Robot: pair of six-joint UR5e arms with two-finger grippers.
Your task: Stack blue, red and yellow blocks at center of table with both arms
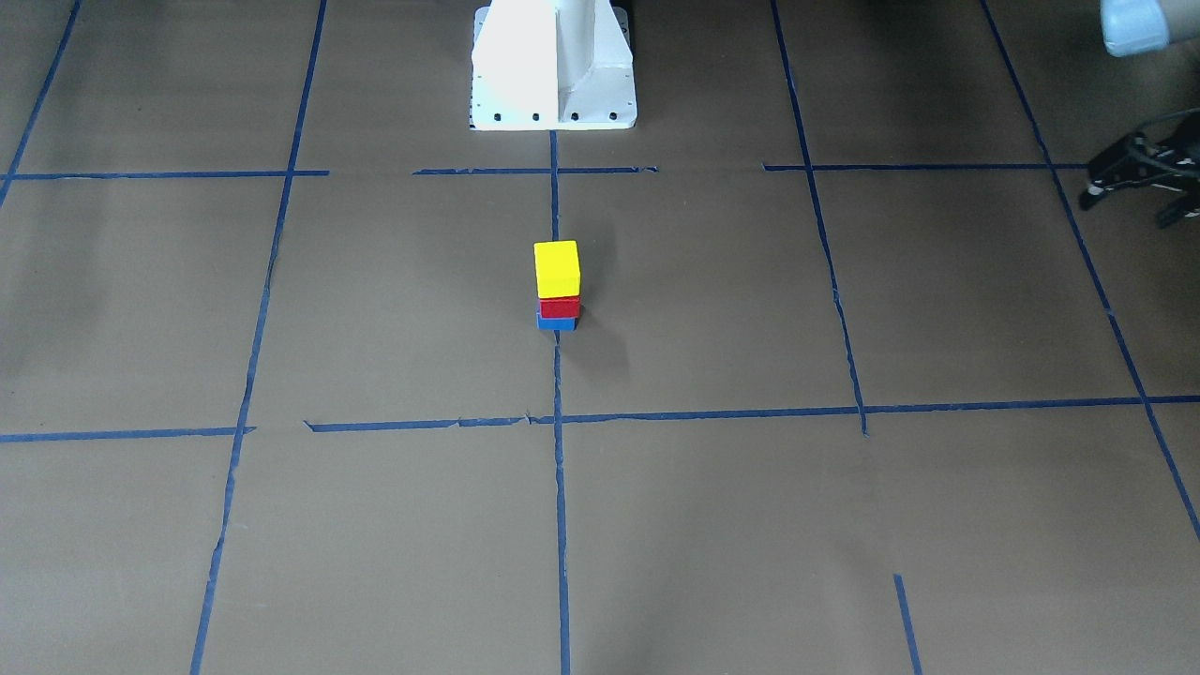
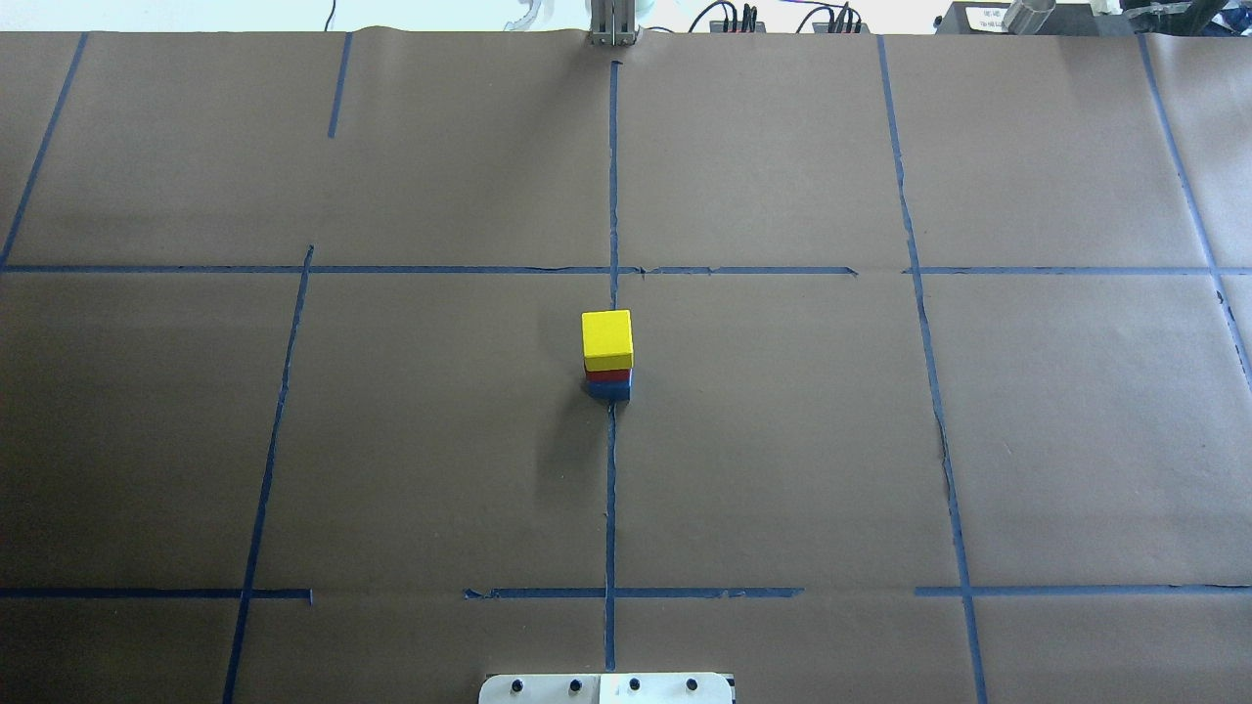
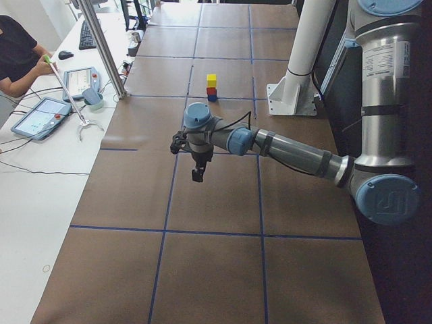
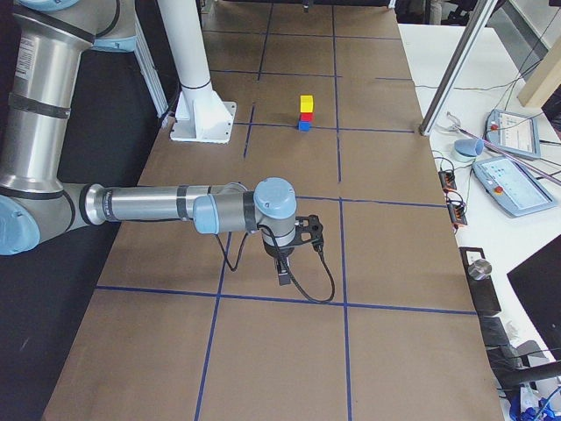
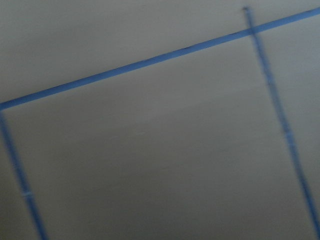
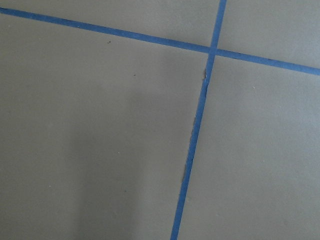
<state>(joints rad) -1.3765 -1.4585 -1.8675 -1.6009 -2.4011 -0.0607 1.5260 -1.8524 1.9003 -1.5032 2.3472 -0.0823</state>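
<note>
Brown paper crossed by blue tape lines [image 2: 611, 489] covers the table [image 2: 782, 440]; at its centre the yellow block [image 2: 606, 335] sits on the red block [image 2: 608, 373], which sits on the blue block [image 2: 608, 390]; left arm [image 3: 290, 150] and right arm [image 4: 149, 206] stretch level, well apart from the stack; left gripper [image 3: 197, 174] and right gripper [image 4: 282, 274] point down; the left jaws are parted; whether the right jaws are parted, I cannot tell.

Blue tape lines [image 2: 610, 489] grid the brown table [image 2: 782, 440]; a tablet [image 3: 39, 116] (screen up) lies alongside.

Block stack [image 2: 607, 354] mid-table (lone obstacle), open all round
</note>
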